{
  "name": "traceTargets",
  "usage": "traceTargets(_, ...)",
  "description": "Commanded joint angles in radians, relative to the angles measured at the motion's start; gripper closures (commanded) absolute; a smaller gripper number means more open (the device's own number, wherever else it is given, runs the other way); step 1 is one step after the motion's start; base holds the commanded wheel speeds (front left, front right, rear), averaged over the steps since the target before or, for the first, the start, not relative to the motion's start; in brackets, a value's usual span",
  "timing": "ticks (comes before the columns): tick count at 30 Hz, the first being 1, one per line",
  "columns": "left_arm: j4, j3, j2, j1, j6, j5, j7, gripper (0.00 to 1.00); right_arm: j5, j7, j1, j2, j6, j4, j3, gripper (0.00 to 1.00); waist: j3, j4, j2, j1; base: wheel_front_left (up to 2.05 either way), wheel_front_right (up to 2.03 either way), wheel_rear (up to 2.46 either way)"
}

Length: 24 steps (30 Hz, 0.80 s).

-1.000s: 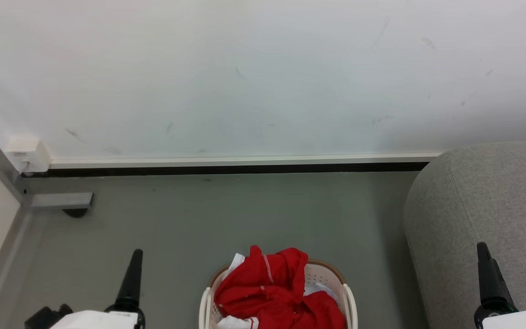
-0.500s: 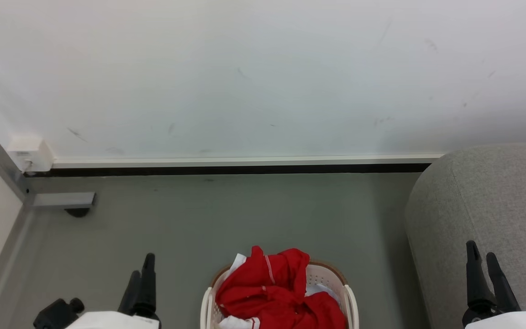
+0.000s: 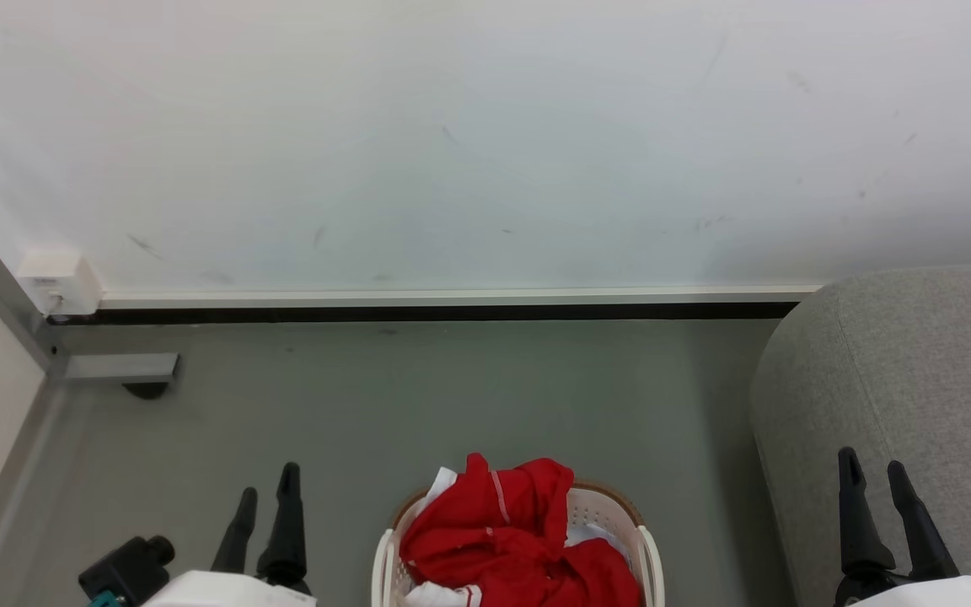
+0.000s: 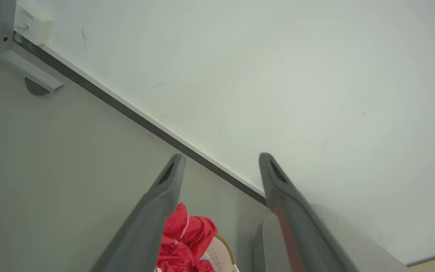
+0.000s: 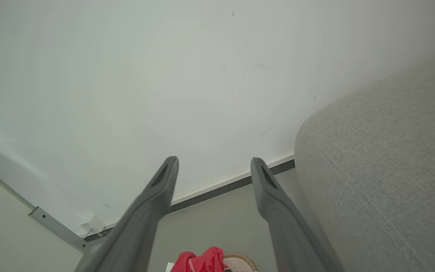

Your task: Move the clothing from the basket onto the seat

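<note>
- A grey floor (image 3: pixel 452 396) is seen.
- The clothing (image 3: pixel 502 539) in the basket (image 3: pixel 647 548) is judged soft and light, best pinched at its top fold.
- The left pincer (image 3: pixel 268 479) and right pincer (image 3: pixel 871 458) are spread apart.

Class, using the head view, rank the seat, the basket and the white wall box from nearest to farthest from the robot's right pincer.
1. Seat: close beside the right pincer, at the right.
2. Basket: on the floor to its left, holding red clothes.
3. White wall box: far left, at the foot of the wall.
</note>
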Motion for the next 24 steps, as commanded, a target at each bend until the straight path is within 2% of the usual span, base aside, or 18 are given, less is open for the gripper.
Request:
traceTargets(1,-0.014,-0.003,0.008,0.001,0.003,0.048,-0.013,0.0,-0.039,-0.011,-0.004,-0.012,-0.001,-0.003,0.004,0.0,0.0,0.001,0.0,0.0,0.0,0.0,0.0)
traceTargets(16,-0.026,-0.024,0.009,0.01,0.018,0.231,-0.053,0.0,-0.202,-0.051,0.005,-0.014,-0.001,0.01,0.019,0.0,0.001,0.01,0.0,0.0,0.0,0.0,0.0)
traceTargets(24,-0.026,-0.026,0.009,0.014,0.021,0.308,-0.07,0.0,-0.241,-0.067,0.009,-0.014,-0.002,0.014,0.02,0.0,0.003,0.011,0.0,0.0,0.0,0.0,0.0)
